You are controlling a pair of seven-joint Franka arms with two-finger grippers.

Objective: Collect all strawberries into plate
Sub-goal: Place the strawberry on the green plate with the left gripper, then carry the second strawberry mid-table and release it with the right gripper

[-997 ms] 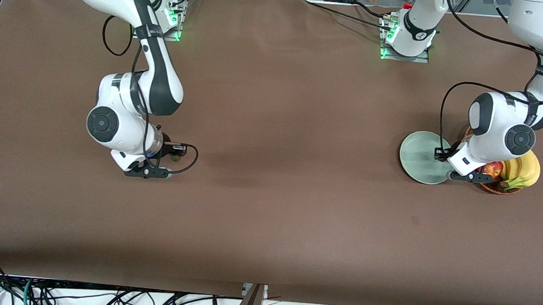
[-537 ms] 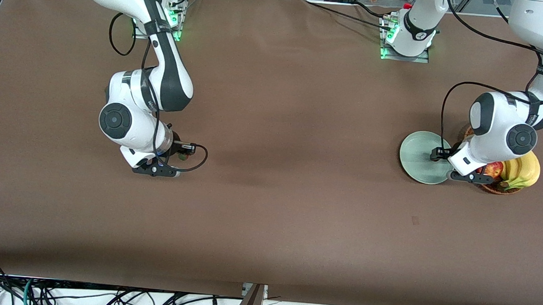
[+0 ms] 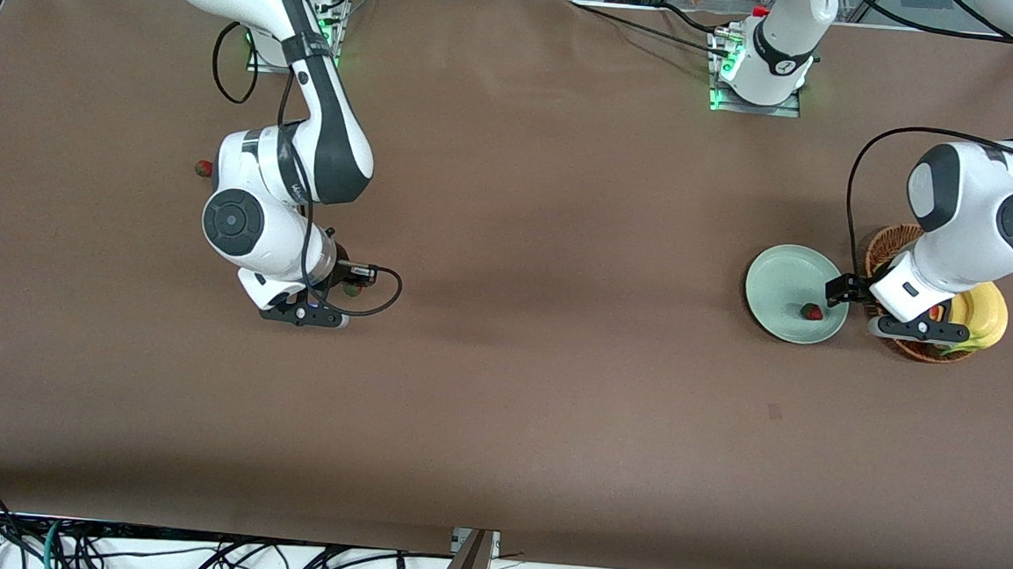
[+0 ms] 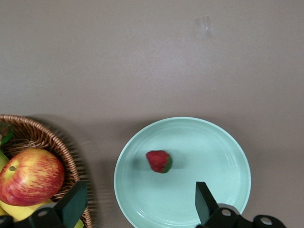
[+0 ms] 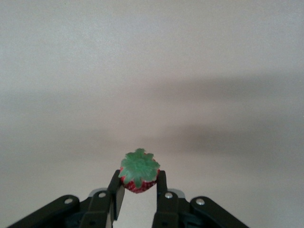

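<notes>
So at the left of the frame there's a loose strawberry (image 3: 203,167) on the table, next the right gripper (image 5: 137,192) pinching a second strawberry (image 5: 138,170) just left of center, and at the right the plate (image 3: 778,279) holds a third strawberry (image 3: 811,312) with the left gripper (image 4: 137,205) wide open above, beside the basket (image 3: 889,245).

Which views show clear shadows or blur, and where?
Left wrist view: sharp; the strawberry casts only a faint shadow on the plate. Right wrist view: the held strawberry is sharp, soft dark bands cross the table. Front view: a dim patch darkens the tablecloth mid-table.
</notes>
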